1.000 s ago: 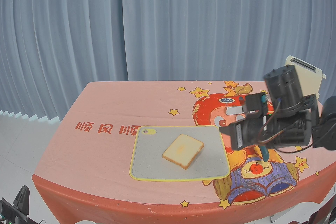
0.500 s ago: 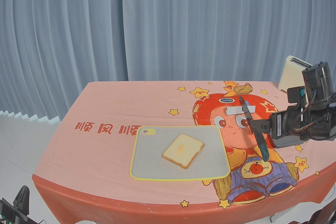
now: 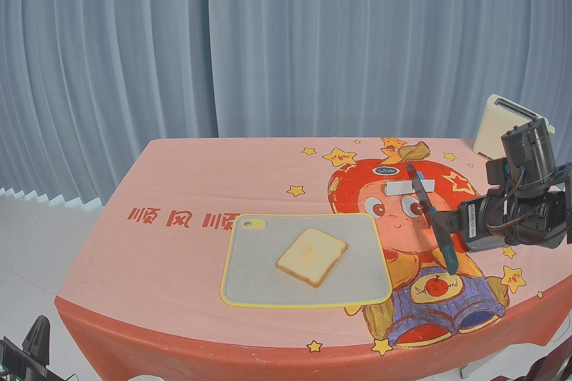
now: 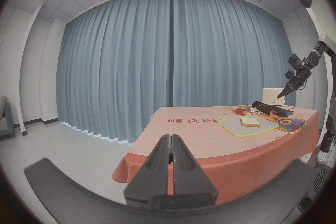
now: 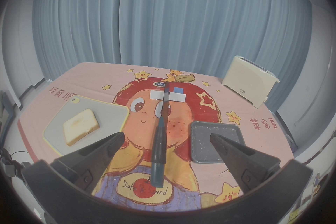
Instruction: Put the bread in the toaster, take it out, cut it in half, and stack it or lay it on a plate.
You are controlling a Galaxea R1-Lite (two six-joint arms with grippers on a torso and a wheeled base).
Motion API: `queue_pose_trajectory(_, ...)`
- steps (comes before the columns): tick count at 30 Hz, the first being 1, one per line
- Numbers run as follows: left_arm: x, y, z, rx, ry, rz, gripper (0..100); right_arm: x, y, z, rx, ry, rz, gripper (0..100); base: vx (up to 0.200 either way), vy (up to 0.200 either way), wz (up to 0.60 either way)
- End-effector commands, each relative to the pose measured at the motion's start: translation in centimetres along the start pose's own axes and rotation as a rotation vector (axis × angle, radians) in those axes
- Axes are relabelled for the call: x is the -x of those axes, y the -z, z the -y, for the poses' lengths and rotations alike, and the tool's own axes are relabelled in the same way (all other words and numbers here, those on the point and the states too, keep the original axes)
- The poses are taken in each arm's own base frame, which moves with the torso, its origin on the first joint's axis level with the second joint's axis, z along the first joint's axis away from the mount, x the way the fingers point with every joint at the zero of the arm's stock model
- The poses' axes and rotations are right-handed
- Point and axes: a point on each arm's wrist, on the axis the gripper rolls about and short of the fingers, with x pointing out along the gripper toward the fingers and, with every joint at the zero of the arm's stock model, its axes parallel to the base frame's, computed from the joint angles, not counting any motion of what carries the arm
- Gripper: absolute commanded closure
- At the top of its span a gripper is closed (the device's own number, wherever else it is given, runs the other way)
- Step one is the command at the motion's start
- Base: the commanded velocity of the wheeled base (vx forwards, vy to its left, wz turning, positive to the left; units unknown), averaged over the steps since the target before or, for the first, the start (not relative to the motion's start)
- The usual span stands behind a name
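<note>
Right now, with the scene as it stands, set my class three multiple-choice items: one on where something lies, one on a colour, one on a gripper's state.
1. Where does the bread lie?
A. in the toaster
B. on the cutting board
C. on the grey plate

2. What colour is the handle of the knife?
A. red
B. yellow
C. teal

3. How is the right gripper?
A. open above the knife
B. shut on the knife
C. shut on the bread

Answers:
1 B, the slice lies flat on the board's grey face.
2 C, the handle shows teal in the right wrist view.
3 A, its fingers stand apart to either side of the knife, which lies on the tablecloth.
</note>
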Motion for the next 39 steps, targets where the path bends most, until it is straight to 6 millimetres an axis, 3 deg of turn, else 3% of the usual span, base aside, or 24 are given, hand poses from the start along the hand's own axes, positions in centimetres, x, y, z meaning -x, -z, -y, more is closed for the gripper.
queue_pose_trajectory(1,-0.1,0.5,0.0,0.0,-0.002,-0.018,100,-0.6,0.1,-0.5,0.019,0.015,-0.012,0,0.0,0.0,0.0)
queue_pose_trajectory(15,-0.1,0.5,0.0,0.0,-0.002,-0.018,100,-3.3,-0.5,-1.7,0.042,0.111,-0.037,0,0.0,0.0,0.0)
queue_pose_trajectory(28,-0.1,0.5,0.0,0.0,-0.002,-0.018,100,-8.3,0.6,-3.6,0.069,0.145,-0.1,0,0.0,0.0,0.0)
queue_pose_trajectory(39,-0.1,0.5,0.0,0.0,-0.003,-0.018,100,-10.6,1.5,-4.0,0.063,0.174,-0.115,0,0.0,0.0,0.0)
